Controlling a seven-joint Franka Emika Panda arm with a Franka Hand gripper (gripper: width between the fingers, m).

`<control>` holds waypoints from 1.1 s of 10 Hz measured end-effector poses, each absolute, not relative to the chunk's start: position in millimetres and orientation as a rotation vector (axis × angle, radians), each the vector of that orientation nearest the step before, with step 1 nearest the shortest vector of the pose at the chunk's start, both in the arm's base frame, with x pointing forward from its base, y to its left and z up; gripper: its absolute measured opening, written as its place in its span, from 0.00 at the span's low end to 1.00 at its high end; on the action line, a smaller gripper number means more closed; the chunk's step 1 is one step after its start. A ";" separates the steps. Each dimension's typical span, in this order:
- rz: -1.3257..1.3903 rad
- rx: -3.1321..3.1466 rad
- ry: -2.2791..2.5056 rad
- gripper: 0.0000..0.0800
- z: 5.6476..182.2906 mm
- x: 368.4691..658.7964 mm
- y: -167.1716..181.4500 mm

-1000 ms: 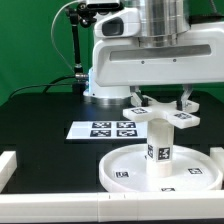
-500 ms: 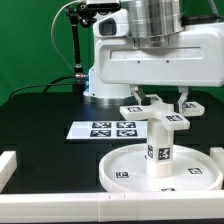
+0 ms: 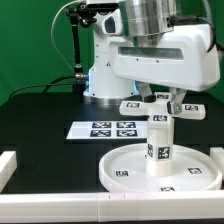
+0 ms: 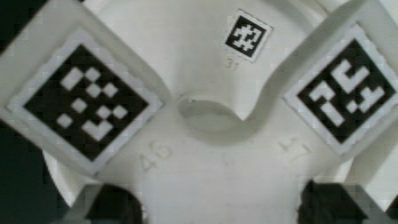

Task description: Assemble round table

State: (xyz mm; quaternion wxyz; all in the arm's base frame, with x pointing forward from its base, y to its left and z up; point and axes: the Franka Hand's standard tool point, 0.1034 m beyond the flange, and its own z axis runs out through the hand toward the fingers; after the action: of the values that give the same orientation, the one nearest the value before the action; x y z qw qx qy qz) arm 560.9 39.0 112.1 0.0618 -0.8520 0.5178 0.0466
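The large round disc (image 3: pixel 118 163) lies flat on the black table at the exterior view's lower right. The short thick leg (image 3: pixel 160 146) stands upright at its middle. The cross-shaped foot piece (image 3: pixel 159 108) sits level on top of the leg. My gripper (image 3: pixel 162 99) comes straight down over the foot piece, with one finger on each side of its centre, and is shut on it. In the wrist view the foot piece (image 4: pixel 214 150) fills the picture with its square markers, and my dark fingertips (image 4: pixel 118 206) press against its sides. The leg is hidden under it there.
The marker board (image 3: pixel 112 129) lies on the table left of the disc. White border bars run along the front (image 3: pixel 60 212), the left (image 3: pixel 6 166) and the right (image 3: pixel 217 156). The arm's base (image 3: pixel 100 82) stands at the back.
My wrist has turned about the vertical, and the foot piece has turned with it on top of the leg. The leg and the disc have stayed in place.
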 end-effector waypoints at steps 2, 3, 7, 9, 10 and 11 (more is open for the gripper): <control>0.074 -2.417 1.786 0.55 111.1 563.3 39.6; 0.061 -2.360 1.859 0.55 110.9 564.7 39.2; 0.069 -2.313 1.912 0.74 110.4 564.7 40.7; 0.078 -2.327 1.892 0.79 118.3 564.6 42.5; 0.073 -2.337 1.868 0.81 128.0 565.9 43.9; 0.070 -2.347 1.849 0.81 135.1 566.6 44.6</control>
State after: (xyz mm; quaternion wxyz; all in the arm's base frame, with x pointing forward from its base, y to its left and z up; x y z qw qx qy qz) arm 566.6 44.6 135.1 0.0766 -0.7830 0.6169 0.0234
